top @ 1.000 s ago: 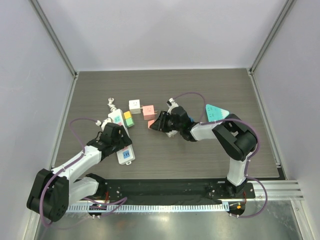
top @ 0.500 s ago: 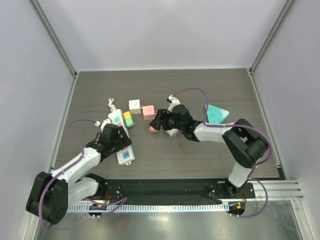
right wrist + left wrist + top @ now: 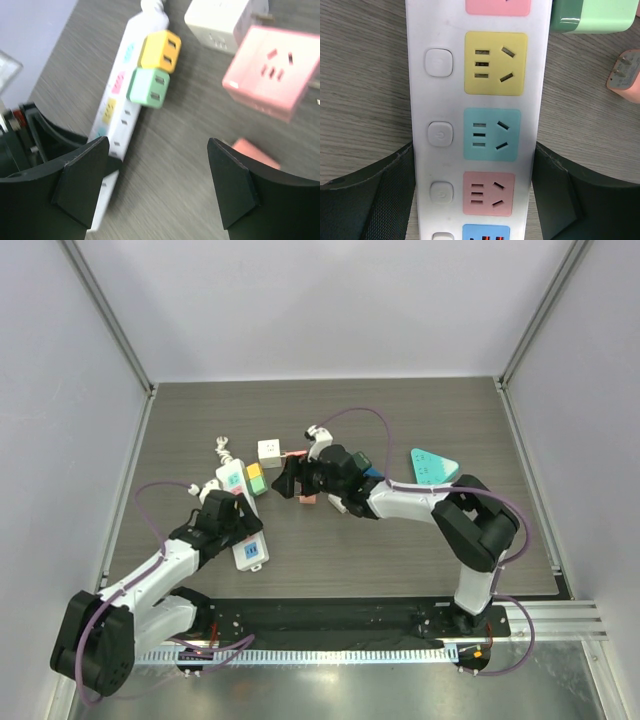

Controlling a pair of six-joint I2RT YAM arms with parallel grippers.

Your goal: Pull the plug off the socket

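Between my left fingers (image 3: pixel 385 200) lies the long white plastic power strip (image 3: pixel 420 100). My left gripper (image 3: pixel 473 150) is closed across its width, one dark pad pressed to each long edge, a little past its middle on the side away from the cable. Under my left wrist camera its yellow socket (image 3: pixel 495 62), pale blue socket (image 3: pixel 492 135) and pink socket (image 3: pixel 489 193) face straight up, slots bare, each with a round white button at 9 o'clock. Seen from above, the strip's long axis runs almost 12 to 6 o'clock on the dark wood-grain table (image 3: pixel 420 540), its cable end leaning toward 11.

At 2 o'clock from my left grip the small salmon-pink plug (image 3: pixel 626 77) lies loose on the table, apart from the strip. Two flat metal prongs show on the face turned toward the strip. The frame edge cuts the plug off, so I cannot tell its long axis.

My right gripper (image 3: pixel 157 145) stands wide open, nothing between the right fingers (image 3: pixel 232 190). The plug shows just past the tip of one of them; whether they touch I cannot tell. Beyond, at 1 o'clock, sits a pink cube adapter (image 3: pixel 272 75), with a white cube adapter (image 3: pixel 220 22) at 12. At 11 o'clock a yellow cube adapter (image 3: pixel 160 47) and a green cube adapter (image 3: pixel 148 88) sit side by side against the strip's cable half. Well apart, at 3 o'clock in the overhead view, rests a teal rounded triangular block (image 3: pixel 433 466).
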